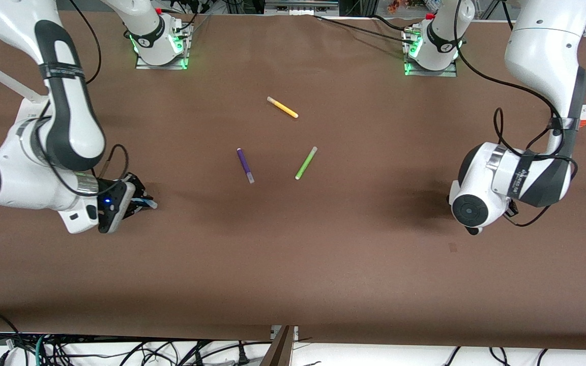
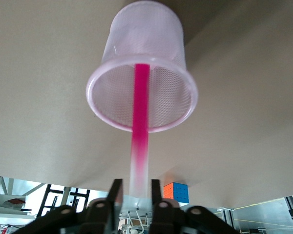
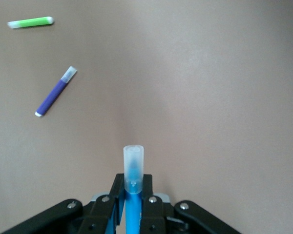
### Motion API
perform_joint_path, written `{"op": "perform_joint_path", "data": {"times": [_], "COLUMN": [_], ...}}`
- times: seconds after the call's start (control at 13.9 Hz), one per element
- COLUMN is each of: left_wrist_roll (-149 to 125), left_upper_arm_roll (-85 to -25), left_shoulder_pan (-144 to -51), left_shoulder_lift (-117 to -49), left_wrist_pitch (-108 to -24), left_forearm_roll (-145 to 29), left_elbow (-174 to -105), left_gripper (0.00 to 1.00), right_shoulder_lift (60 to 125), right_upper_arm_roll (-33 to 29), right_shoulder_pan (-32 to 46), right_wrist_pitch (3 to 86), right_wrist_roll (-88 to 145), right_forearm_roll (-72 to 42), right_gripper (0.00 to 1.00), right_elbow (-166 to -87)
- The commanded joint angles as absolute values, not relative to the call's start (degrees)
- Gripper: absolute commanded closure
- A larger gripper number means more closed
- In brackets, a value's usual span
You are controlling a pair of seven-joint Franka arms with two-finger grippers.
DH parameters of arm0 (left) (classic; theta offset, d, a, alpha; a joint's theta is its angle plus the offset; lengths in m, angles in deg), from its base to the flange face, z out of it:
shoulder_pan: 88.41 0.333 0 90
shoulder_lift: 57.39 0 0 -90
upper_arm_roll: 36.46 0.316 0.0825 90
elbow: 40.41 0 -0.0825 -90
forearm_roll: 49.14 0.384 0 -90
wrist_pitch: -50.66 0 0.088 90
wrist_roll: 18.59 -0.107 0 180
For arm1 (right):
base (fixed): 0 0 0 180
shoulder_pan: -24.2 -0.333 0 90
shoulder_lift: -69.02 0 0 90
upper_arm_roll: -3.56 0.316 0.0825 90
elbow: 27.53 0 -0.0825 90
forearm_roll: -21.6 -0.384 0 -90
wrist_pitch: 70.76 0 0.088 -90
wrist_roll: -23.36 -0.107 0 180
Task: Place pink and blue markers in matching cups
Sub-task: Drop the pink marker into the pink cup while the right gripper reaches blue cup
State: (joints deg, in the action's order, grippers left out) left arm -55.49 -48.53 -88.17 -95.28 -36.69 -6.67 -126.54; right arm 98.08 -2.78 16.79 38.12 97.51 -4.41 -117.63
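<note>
Pink marker (image 2: 140, 126) is being let go at its pale end by the left gripper (image 2: 136, 197), tip lowered into the pink cup (image 2: 178, 58). Blue marker (image 3: 133, 187) is clenched in the right gripper (image 3: 133, 192) over bare table (image 1: 293, 254), at about 9 o'clock from the purple marker (image 1: 245, 165). Both judged light, stiff, slick; best held mid-barrel. Blue cup is not seen.

Even overhead light, soft shadows under both arms on the table (image 1: 293, 264); wrist views slightly blurred.

Right gripper (image 3: 134, 195) fingers (image 3: 118, 187) clamping blue marker (image 3: 133, 187), purple marker (image 3: 55, 91) and green marker (image 3: 30, 22) lying on table (image 3: 210, 97)
</note>
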Motion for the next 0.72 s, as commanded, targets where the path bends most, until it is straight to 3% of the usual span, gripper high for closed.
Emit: {"op": "perform_joint_path", "data": {"times": [0.0, 0.22, 0.65], "left_wrist_roll": [-55.17, -47.01, -32.78], "left_upper_arm_roll": [-49.19, -49.64, -49.38], "left_shoulder_pan": [-88.76, -91.65, -91.13], "left_shoulder_lift": [-95.28, -92.20, -85.00], "left_wrist_pitch": [-34.16, -31.09, -30.37], "left_forearm_roll": [-6.07, -7.65, -27.48], "left_elbow": [-123.82, -121.46, -113.80], "left_gripper": [0.00, 0.00, 0.00], "right_shoulder_lift": [97.49, 98.28, 102.41], "right_upper_arm_roll": [-1.98, -1.89, -1.89], "right_shoulder_pan": [21.20, 24.72, 29.03], "right_wrist_pitch": [34.81, 33.92, 30.76], "right_wrist_roll": [106.30, 115.44, 128.38], "right_forearm_roll": [-8.97, -13.80, -22.87], "right_gripper": [1.00, 1.00, 1.00], "right_elbow": [-117.62, -117.71, -117.97]}}
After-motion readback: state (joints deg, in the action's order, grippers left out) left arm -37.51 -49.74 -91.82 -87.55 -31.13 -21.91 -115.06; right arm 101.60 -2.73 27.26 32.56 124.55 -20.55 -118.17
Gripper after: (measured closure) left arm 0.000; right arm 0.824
